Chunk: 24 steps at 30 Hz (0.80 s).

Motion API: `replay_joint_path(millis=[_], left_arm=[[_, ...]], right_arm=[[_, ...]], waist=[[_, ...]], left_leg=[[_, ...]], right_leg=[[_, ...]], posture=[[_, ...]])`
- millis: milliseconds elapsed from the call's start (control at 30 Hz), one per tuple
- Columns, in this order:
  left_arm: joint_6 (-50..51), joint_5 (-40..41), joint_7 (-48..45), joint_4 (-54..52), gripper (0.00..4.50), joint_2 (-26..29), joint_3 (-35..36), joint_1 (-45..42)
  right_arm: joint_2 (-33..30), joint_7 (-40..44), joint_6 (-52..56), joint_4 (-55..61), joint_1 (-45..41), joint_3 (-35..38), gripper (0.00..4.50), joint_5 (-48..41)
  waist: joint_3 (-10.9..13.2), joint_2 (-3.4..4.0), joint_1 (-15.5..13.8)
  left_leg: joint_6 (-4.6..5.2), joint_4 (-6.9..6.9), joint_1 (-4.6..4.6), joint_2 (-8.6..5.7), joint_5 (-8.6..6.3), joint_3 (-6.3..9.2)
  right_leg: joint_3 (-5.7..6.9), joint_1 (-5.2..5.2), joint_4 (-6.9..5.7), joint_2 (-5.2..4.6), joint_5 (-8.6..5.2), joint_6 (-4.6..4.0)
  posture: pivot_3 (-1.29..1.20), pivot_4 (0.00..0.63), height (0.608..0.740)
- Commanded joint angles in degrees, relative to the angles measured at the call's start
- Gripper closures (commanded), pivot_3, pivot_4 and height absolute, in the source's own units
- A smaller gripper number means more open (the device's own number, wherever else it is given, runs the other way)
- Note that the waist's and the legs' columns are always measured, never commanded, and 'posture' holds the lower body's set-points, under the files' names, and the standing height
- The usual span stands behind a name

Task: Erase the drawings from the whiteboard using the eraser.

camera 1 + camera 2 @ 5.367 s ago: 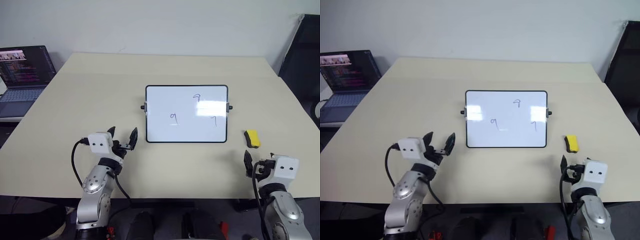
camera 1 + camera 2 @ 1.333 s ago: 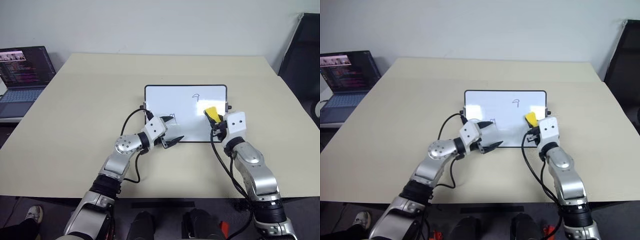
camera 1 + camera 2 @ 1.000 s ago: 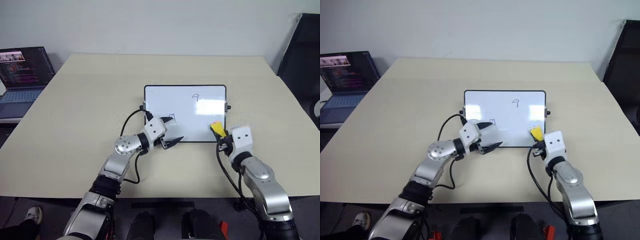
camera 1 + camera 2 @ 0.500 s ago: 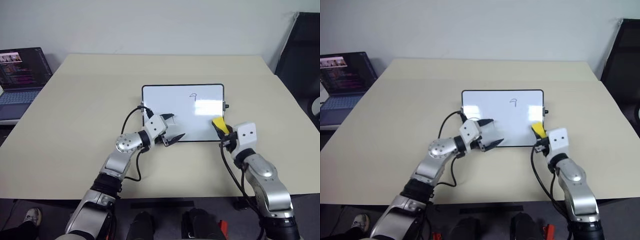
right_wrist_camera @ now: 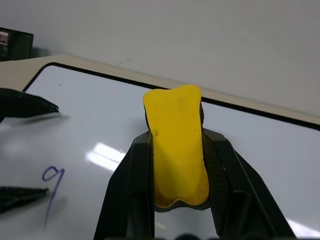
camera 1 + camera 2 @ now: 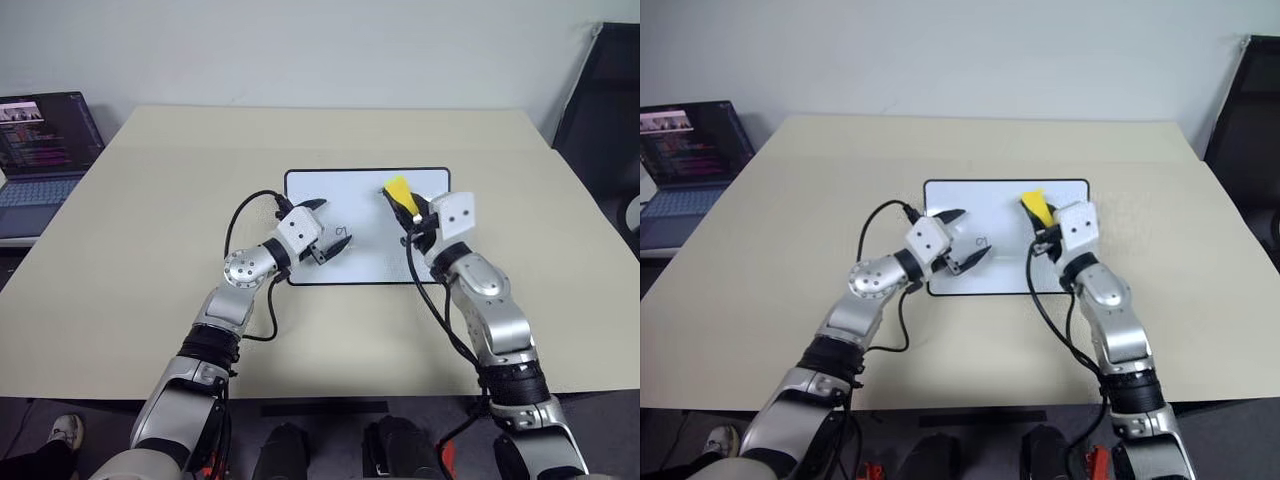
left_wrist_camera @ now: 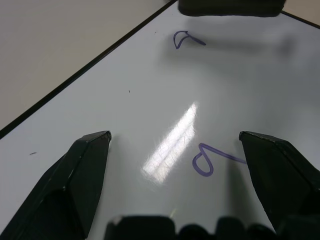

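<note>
From the head views, the board (image 6: 367, 226) lies flat in the middle of the desk (image 6: 130, 260). The right hand (image 6: 405, 207) is clamped on the yellow eraser (image 6: 399, 191) and holds it over the far right part of the board. The left hand (image 6: 322, 231) is over the left part of the board, with its two fingers wide apart and nothing in them. One small drawing (image 6: 341, 237) shows on the board, just beside the left hand. A laptop (image 6: 45, 150) sits at the far left.

In the left wrist view, the two black fingers (image 7: 75, 175) stand apart over the shiny board. Two purple squiggles (image 7: 202, 162) are on it, so they are not wiped yet.

In the right wrist view, the eraser is squeezed tight between the fingers. It sticks up above the board. A squiggle (image 5: 52, 176) is off to one side.

I think the job is partly done. At least two marks are left to rub off.

There are no boxes or bowls here.
</note>
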<state>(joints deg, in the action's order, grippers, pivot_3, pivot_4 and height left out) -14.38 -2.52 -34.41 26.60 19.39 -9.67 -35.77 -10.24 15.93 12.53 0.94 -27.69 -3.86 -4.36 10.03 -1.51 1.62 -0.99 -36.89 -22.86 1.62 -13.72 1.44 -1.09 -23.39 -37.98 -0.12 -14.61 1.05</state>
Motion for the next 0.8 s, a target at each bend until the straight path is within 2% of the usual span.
replay_joint_path(millis=[33,233,333,800], left_arm=[[-1.6,-0.1,0.0,-0.6,0.0,0.1,0.7,-2.0],[-1.7,0.1,-0.3,-1.0,0.0,-0.2,0.5,-1.9],[-1.4,0.4,-0.7,-1.7,0.0,-0.2,0.5,-1.7],[0.0,0.8,-1.7,-3.9,0.0,-0.9,0.4,-0.7]], right_arm=[[0.3,-0.3,-1.9,-2.7,-3.1,-0.9,3.51,1.8],[-0.4,-1.9,-2.0,-7.6,-5.6,-1.8,3.51,5.6],[-2.6,-3.8,1.3,-9.7,-5.1,-2.6,3.51,9.9],[-6.7,-1.4,8.8,1.7,7.5,-2.8,3.51,10.6]], waist=[[0.0,0.0,0.0],[0.0,0.01,0.0],[0.0,0.01,0.0],[-0.1,-0.04,-0.4]], left_leg=[[0.0,0.0,-0.01,-0.01,0.0,0.0],[0.0,-0.01,0.0,0.0,0.0,0.0],[0.0,-0.04,0.02,0.0,0.0,0.0],[0.01,-0.12,0.25,0.0,0.02,0.02]], right_leg=[[0.0,-0.01,0.0,-0.01,0.0,0.0],[0.01,-0.01,-0.03,-0.01,0.15,-0.26],[0.0,-0.01,-0.08,-0.01,0.16,-0.27],[0.0,0.2,-0.16,0.0,0.06,-0.03]], posture=[[0.0,0.15,0.74],[0.0,0.15,0.74],[0.0,0.15,0.74],[0.0,0.15,0.74]])
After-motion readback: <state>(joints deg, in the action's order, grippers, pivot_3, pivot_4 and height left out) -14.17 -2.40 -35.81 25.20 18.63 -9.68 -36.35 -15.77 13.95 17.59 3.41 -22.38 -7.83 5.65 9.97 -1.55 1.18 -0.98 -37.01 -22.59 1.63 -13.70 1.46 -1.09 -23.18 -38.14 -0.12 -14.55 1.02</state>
